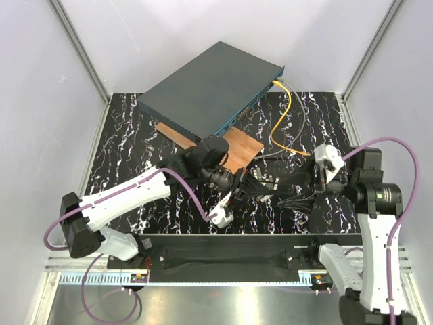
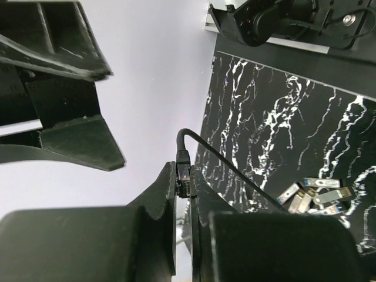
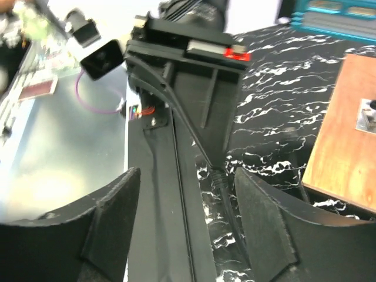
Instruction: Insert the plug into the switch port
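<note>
The orange cable's plug looks inserted. The orange cable (image 1: 272,135) runs from the right front corner of the switch (image 1: 210,88), its plug in the port side. The left end effector (image 2: 184,182) pinches a black connector (image 2: 183,167). The right end effector (image 3: 187,176) is spread astride the black cable (image 3: 182,120). A wooden board (image 1: 240,150) lies before the switch ports (image 1: 237,120).

Left gripper (image 2: 184,173) tight around a small black connector (image 2: 184,187); grey metal modules (image 2: 311,197) on the marbled mat (image 2: 276,117), lower right.
</note>
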Robot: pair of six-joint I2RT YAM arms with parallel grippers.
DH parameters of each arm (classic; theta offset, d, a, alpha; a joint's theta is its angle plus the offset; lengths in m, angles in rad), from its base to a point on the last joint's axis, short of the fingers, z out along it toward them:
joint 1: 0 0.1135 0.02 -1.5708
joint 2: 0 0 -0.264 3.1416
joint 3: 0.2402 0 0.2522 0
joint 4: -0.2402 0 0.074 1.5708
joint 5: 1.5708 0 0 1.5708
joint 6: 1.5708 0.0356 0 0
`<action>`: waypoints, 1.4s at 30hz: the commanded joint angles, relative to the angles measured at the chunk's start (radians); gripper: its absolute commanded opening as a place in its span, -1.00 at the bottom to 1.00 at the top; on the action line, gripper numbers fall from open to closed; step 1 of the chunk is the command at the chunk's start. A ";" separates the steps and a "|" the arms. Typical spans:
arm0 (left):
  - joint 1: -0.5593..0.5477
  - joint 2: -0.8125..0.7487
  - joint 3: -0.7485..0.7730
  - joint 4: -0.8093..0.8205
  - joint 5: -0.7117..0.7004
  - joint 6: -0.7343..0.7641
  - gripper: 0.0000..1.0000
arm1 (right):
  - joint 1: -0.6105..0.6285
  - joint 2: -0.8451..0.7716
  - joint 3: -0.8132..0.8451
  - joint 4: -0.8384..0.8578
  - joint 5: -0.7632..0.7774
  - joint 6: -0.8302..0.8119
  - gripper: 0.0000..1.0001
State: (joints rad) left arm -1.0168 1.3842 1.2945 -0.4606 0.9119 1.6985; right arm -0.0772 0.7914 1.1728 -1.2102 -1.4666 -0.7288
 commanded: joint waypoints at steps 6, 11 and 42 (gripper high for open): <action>-0.005 0.027 0.074 0.017 0.104 0.150 -1.00 | 0.117 0.129 0.060 -0.329 0.187 -0.461 0.25; -0.016 0.016 0.069 -0.061 0.113 0.196 -1.00 | 0.117 0.123 0.060 -0.273 0.227 -0.445 0.14; 0.023 0.119 0.085 0.083 0.048 0.211 -1.00 | 0.188 0.178 0.059 -0.425 0.325 -0.661 0.01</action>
State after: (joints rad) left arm -1.0023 1.4971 1.3296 -0.4610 0.9367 1.8851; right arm 0.1001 0.9596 1.2232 -1.3373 -1.1435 -1.3911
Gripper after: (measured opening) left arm 0.072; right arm 0.511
